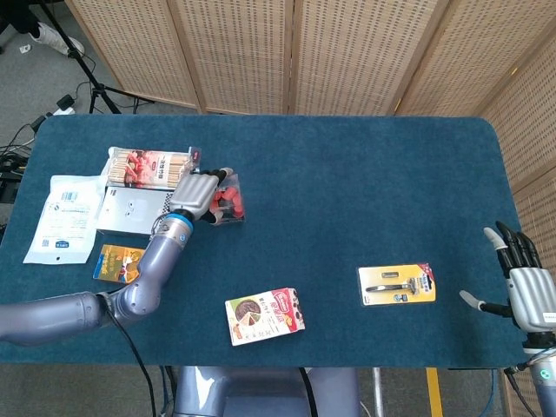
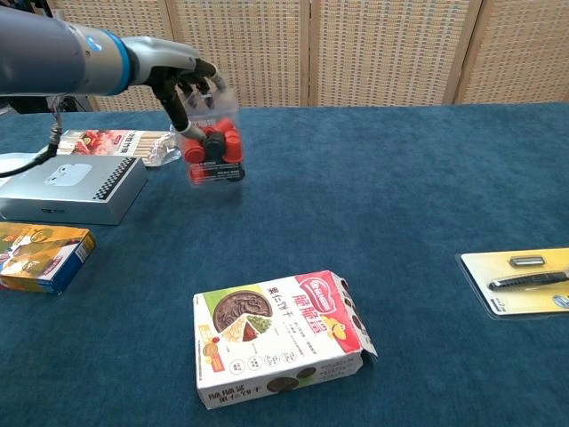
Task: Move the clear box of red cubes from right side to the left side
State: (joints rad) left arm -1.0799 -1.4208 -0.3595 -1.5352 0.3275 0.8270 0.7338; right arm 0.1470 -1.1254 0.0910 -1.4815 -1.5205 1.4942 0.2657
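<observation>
My left hand (image 1: 195, 193) (image 2: 180, 82) grips the clear box of red cubes (image 1: 228, 201) (image 2: 213, 142) from the left and holds it off the blue table, just right of the grey checkered box (image 1: 136, 211) (image 2: 71, 189). The red cubes show through the clear walls, and the box hangs tilted. Fingers wrap its top. My right hand (image 1: 525, 283) stands at the table's near right edge, fingers spread, holding nothing; the chest view does not show it.
On the left lie a snack-stick packet (image 1: 152, 168) (image 2: 111, 143), a white pouch (image 1: 62, 217) and a small orange box (image 1: 128, 264) (image 2: 42, 254). A cake-picture box (image 1: 264, 316) (image 2: 280, 336) lies near the front, a razor pack (image 1: 397, 285) (image 2: 518, 279) to the right.
</observation>
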